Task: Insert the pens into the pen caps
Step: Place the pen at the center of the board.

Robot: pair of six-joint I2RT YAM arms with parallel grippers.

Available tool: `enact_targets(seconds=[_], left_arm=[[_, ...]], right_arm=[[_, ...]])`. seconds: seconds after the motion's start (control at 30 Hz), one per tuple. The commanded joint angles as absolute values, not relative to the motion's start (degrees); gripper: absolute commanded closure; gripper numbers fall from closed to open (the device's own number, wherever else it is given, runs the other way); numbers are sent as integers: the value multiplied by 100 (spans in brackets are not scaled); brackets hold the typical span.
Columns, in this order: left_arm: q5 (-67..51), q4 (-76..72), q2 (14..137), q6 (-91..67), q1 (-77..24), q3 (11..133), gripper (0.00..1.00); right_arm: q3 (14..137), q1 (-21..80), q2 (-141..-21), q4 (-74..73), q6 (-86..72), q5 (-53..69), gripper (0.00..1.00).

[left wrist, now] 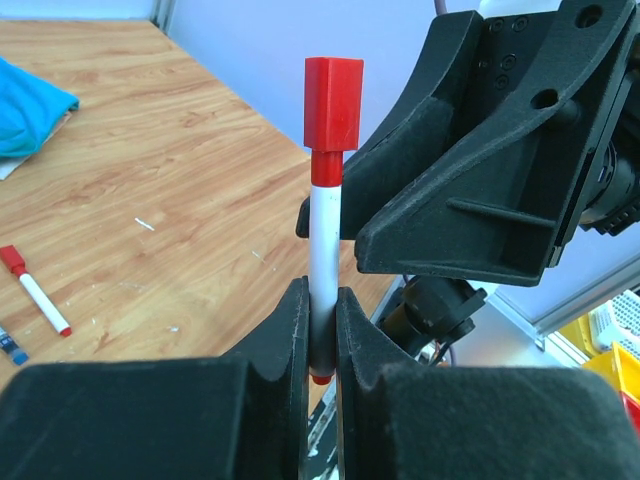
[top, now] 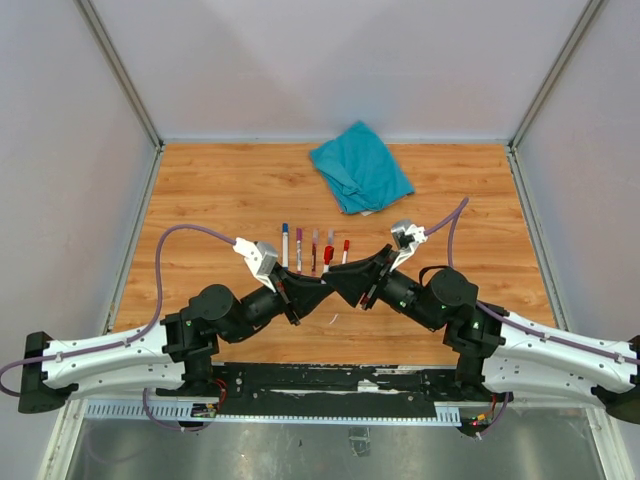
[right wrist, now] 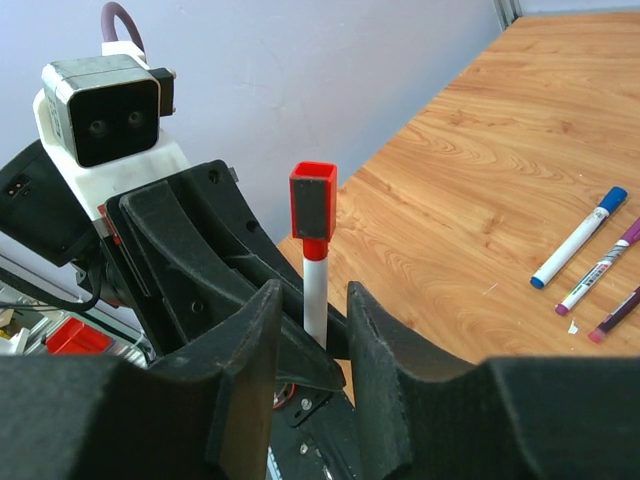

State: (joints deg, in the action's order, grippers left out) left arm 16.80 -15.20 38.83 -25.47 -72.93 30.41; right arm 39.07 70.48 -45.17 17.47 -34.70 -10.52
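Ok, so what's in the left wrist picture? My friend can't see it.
The left gripper pinches a white pen that stands upright, with a red cap on its top end. The black right gripper sits close beside the pen on the right. A second pen lies on the wooden table at the left.

Teal cloth [top: 361, 166] at tbl [top: 220, 190] rear

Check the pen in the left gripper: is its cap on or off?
On: the red cap sits over the top end of the upright pen; whether fully pressed, cannot tell.
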Motion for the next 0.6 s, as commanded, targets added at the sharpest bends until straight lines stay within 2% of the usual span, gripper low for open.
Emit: enact_targets(seconds=[0.0, 0.33, 0.47, 0.57], left_arm=[[1585, -1816, 3944, -2445, -7287, 3050, 99], [1573, -1831, 3913, -2463, -7289, 3038, 100], [1639, -1780, 3911, -2476, -7286, 3052, 99], [1735, -1722, 3911, -2520, -7289, 3055, 91]], right_arm=[[3899, 7137, -4547, 2041, -3568, -1134, 69], [3953, 7137, -4800, 2037, -3623, -986, 80], [3920, 7137, -4821, 2011, -3640, -988, 96], [3949, 7137, -4779, 1852, -3572, -1099, 99]])
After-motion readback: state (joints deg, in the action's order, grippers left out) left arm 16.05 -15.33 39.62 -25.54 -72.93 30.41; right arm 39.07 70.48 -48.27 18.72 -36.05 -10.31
